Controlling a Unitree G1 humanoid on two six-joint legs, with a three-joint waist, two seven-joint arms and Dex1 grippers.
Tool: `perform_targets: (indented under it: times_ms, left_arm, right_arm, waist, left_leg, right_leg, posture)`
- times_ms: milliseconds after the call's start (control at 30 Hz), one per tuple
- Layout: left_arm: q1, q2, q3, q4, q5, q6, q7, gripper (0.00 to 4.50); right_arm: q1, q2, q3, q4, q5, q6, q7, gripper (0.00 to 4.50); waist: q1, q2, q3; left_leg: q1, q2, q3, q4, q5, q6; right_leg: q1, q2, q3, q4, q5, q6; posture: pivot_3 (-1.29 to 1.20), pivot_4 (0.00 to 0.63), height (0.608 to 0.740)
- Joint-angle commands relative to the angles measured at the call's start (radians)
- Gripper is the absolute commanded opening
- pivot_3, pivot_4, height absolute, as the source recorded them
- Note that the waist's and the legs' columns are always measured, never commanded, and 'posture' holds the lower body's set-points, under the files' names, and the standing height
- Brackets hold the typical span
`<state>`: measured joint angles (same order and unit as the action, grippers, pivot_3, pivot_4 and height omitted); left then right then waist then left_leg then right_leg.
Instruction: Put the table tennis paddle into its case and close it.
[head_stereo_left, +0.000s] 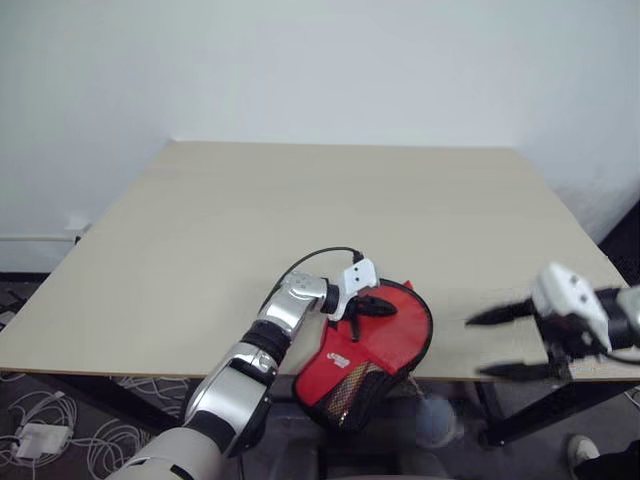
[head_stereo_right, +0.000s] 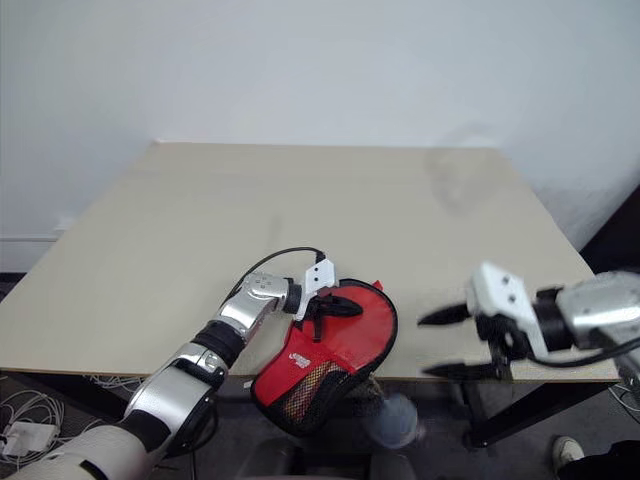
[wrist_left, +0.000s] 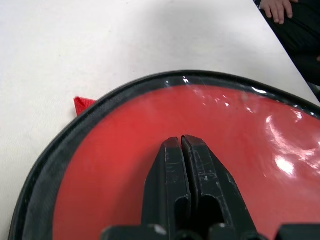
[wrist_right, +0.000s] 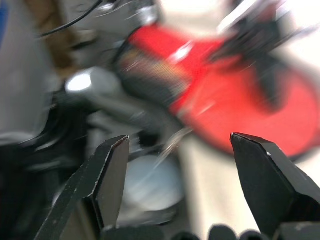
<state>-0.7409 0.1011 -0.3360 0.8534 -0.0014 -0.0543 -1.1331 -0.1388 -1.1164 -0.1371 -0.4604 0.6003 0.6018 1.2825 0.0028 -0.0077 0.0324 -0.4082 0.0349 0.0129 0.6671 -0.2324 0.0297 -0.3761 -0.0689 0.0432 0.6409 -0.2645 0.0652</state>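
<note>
Left eye view: red case (head_stereo_left: 372, 345) at desk (head_stereo_left: 300, 230) near edge, narrow end overhanging; left gripper (head_stereo_left: 368, 306) pressed shut on its red face. Right gripper (head_stereo_left: 500, 343) aloft beside desk, jaws wide, empty.
Left wrist view: shut fingers (wrist_left: 175, 170) against glossy red face, black zipper rim around.

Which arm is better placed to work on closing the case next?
The right, probably. The right gripper hangs open and empty beside the red case at the table's near edge, while the left gripper is shut, its tips over the case's red face, seemingly steadying it.
</note>
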Motion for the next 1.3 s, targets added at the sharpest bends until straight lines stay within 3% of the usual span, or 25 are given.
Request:
perform_targets:
  times_ms: [33,333,600,1067,1300]
  left_arm:
    - [0.003,-0.004,-0.008,0.034,0.029,-0.002,0.012,0.0]
    - [0.007,0.009,0.001,0.026,0.029,-0.001,0.019,0.0]
    - [0.003,0.016,0.007,0.024,0.025,-0.002,0.02,0.0]
    - [0.022,0.084,0.117,-0.167,-0.064,0.089,0.029,0.0]
    - [0.058,0.111,0.146,-0.223,-0.076,0.128,0.07,0.0]
  right_arm:
    - [0.02,0.042,0.115,0.0,-0.067,-0.005,-0.046,3.54]
    - [0.152,0.088,0.237,-0.078,-0.145,-0.013,-0.132,3.54]
    - [-0.007,0.279,0.273,0.107,-0.225,0.148,-0.387,3.54]
    - [-0.105,0.5,0.274,0.354,-0.319,0.182,-0.614,3.54]
    - [-0.13,0.607,0.273,0.362,-0.316,0.184,-0.663,1.27]
  waist:
    - [0.008,-0.003,0.0]
    - [0.009,-0.003,0.0]
    - [0.002,-0.003,-0.001]
    - [-0.003,-0.003,-0.001]
    - [-0.004,-0.003,-0.001]
  left_leg:
    - [-0.001,0.0,0.0,0.0,0.0,0.0]
    - [-0.002,0.0,0.001,0.002,-0.001,0.0]
    - [-0.001,0.0,0.001,0.001,-0.001,0.0]
    - [-0.002,0.0,0.001,0.001,-0.001,0.0]
    - [-0.002,0.0,0.001,0.0,-0.001,0.0]
  right_leg:
    - [0.0,0.0,0.0,0.0,0.001,-0.001]
    - [-0.002,0.0,0.001,0.0,0.002,-0.001]
    - [-0.001,0.0,0.001,0.001,0.004,-0.002]
    - [-0.002,0.001,0.001,0.002,0.004,-0.002]
    - [-0.002,0.001,0.001,0.002,0.004,-0.002]
  posture:
    - [0.0,0.0,0.74]
    - [0.0,0.0,0.74]
    - [0.0,0.0,0.74]
    - [0.0,0.0,0.74]
    - [0.0,0.0,0.74]
